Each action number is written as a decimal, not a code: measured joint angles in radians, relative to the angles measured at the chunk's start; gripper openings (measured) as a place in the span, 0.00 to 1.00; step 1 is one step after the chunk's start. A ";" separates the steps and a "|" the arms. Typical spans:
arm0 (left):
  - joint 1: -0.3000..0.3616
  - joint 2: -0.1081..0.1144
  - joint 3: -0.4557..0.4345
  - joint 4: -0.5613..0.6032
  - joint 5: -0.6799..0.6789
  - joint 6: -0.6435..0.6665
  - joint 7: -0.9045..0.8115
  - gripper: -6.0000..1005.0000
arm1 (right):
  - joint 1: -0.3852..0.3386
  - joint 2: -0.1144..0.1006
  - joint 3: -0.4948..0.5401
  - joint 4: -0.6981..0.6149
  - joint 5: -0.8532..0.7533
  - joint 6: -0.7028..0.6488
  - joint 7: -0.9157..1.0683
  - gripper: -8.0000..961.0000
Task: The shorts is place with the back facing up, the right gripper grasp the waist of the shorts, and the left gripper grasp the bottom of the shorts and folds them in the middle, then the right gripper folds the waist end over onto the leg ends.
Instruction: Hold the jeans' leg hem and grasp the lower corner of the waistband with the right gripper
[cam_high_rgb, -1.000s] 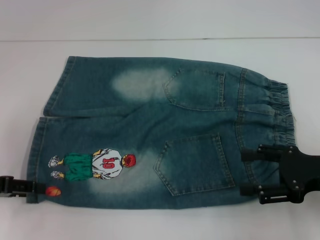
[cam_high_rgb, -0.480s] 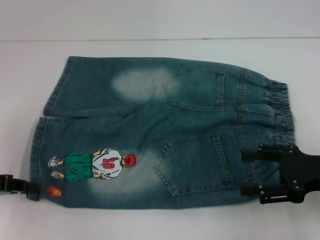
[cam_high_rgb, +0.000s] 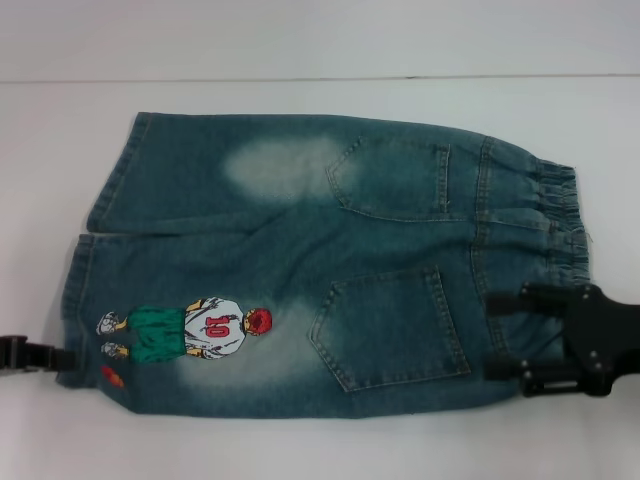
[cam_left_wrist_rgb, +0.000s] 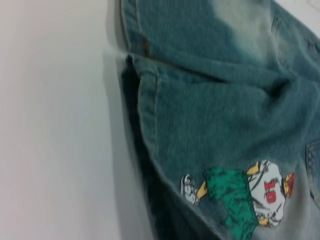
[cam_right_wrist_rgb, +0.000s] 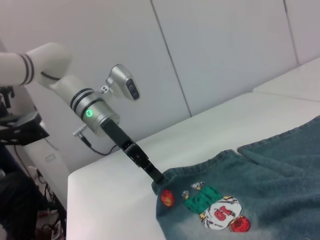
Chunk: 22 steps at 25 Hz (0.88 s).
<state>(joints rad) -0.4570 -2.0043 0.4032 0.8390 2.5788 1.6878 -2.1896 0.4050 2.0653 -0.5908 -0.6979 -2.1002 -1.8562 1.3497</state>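
Shorts (cam_high_rgb: 330, 265) spread flat on white table (cam_high_rgb: 300, 445), back pockets up, waist (cam_high_rgb: 555, 215) toward robot's right, leg ends (cam_high_rgb: 85, 270) toward left. Cartoon figure (cam_high_rgb: 185, 328) on nearer leg. Nearer hem corner lifted off surface, clamped in left gripper (cam_high_rgb: 62, 360), fingers closed on the denim. Right gripper (cam_high_rgb: 500, 340) hovering over nearer part of waistband, fingers spread apart, one on each side of a fabric strip.

Shorts (cam_high_rgb: 300, 265): blue-green denim w/ pale faded patches, flat, back pockets up. Waist (cam_high_rgb: 560, 215) at 3 o'clock, leg ends (cam_high_rgb: 85, 290) at 9; near hem corner slightly lifted.
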 joint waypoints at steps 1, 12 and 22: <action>0.001 0.000 -0.003 0.000 -0.011 -0.001 0.001 0.07 | 0.001 -0.002 0.012 0.000 0.003 0.000 0.009 0.85; -0.009 0.005 -0.006 -0.002 -0.109 -0.006 0.047 0.05 | 0.058 -0.086 0.177 -0.014 0.003 0.062 0.416 0.85; -0.033 0.006 -0.005 -0.002 -0.127 0.003 0.043 0.04 | 0.165 -0.178 0.031 -0.118 -0.304 0.057 0.658 0.84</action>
<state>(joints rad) -0.4905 -1.9986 0.3979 0.8368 2.4519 1.6909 -2.1464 0.5699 1.8875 -0.5598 -0.8161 -2.4046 -1.7988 2.0073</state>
